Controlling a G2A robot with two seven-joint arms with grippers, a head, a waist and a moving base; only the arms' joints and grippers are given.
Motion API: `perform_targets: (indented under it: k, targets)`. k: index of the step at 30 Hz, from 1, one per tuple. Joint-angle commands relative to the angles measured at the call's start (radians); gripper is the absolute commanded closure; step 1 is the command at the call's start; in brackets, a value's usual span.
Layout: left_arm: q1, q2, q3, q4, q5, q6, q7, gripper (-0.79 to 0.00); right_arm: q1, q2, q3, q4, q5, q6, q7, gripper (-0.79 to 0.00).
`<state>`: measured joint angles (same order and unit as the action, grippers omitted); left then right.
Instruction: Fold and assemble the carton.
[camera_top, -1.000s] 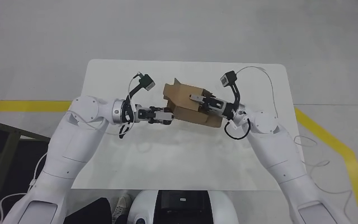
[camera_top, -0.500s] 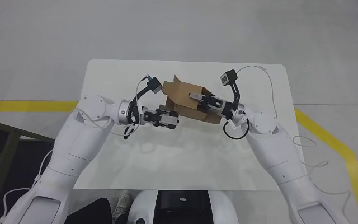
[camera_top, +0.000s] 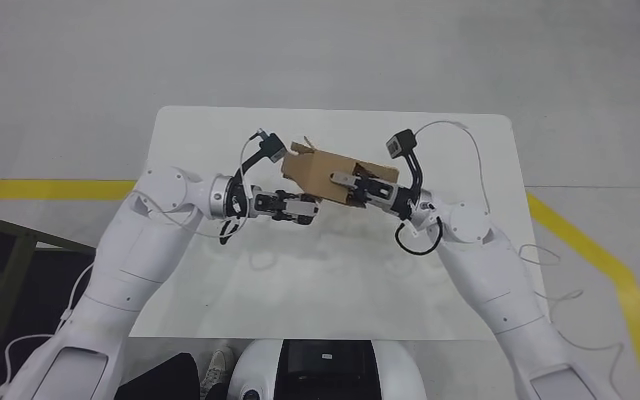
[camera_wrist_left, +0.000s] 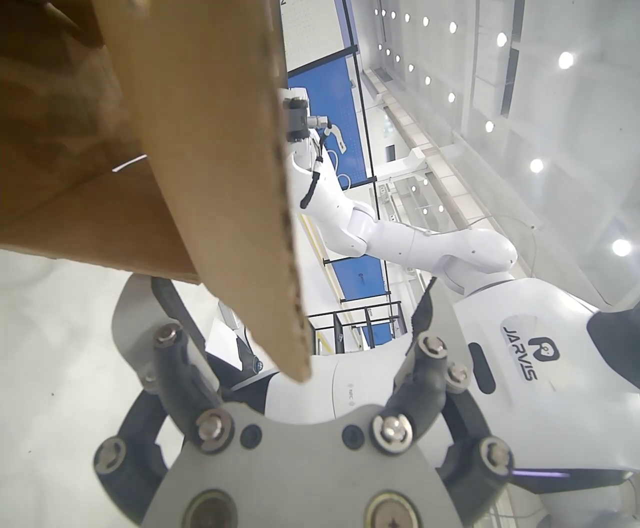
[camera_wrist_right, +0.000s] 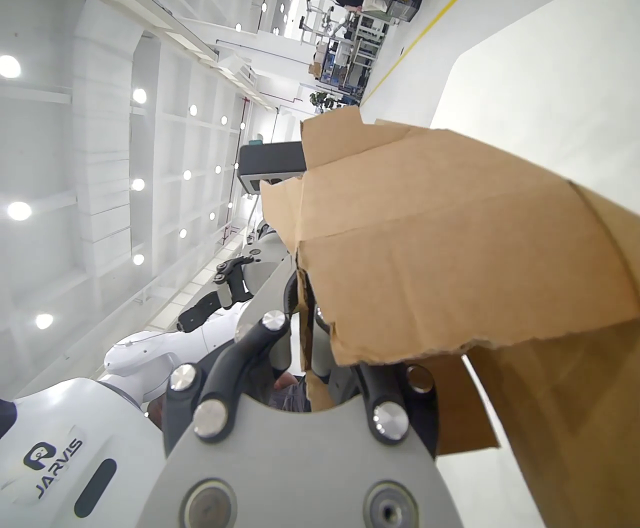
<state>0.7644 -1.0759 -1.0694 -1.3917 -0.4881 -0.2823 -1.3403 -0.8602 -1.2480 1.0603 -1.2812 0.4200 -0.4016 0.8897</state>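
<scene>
The brown corrugated cardboard carton (camera_top: 322, 176) was held up over the far middle of the white rectangular table (camera_top: 200, 290), and in the last second it had swung round. A second before, it had sagged open and slanted towards the right arm. Now it sat squarer, shifted a little to the left and farther from the robot, with one end turned to the other arm. The right gripper (camera_top: 350, 185) had done the turning, as far as I could judge, and its fingers were pinched tight on a wall of the carton at its right end. Meanwhile the left gripper (camera_wrist_left: 295, 320) had stayed almost still just under the carton's near left corner. Its fingers were spread wide and held nothing, with the corner of a loose cardboard flap (camera_wrist_left: 235, 175) hanging between them. To my eye that put the flap within reach for pressing or folding, so the assembly looked only partly done.
</scene>
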Motion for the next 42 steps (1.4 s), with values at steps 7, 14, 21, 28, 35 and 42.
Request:
perform_targets:
  k: [7,14,21,28,35,42]
  targets:
    - [0.010,0.004,-0.011,-0.014,0.003,0.003,0.001,-0.785,0.003,-0.004,-0.008,0.004,-0.001,0.005,0.001,0.000]
    - [0.017,0.007,-0.017,-0.022,0.003,0.002,0.005,-0.785,0.003,-0.007,-0.012,0.012,0.002,0.006,0.003,0.000]
    - [0.021,0.008,-0.020,-0.021,0.005,0.001,0.006,-0.785,0.006,-0.010,-0.011,0.020,0.006,0.008,0.009,0.000]
    - [0.027,0.013,-0.040,-0.014,0.001,-0.007,0.008,-0.785,0.010,0.001,0.039,0.028,-0.004,0.006,0.011,0.000]
    - [0.048,0.025,-0.083,-0.017,0.015,-0.012,0.022,-0.785,-0.009,0.012,0.085,0.028,0.015,0.029,0.038,0.000]
    - [0.070,0.036,-0.118,-0.007,0.054,-0.016,0.063,-0.785,-0.022,0.024,0.126,0.013,0.063,0.060,0.107,0.000]
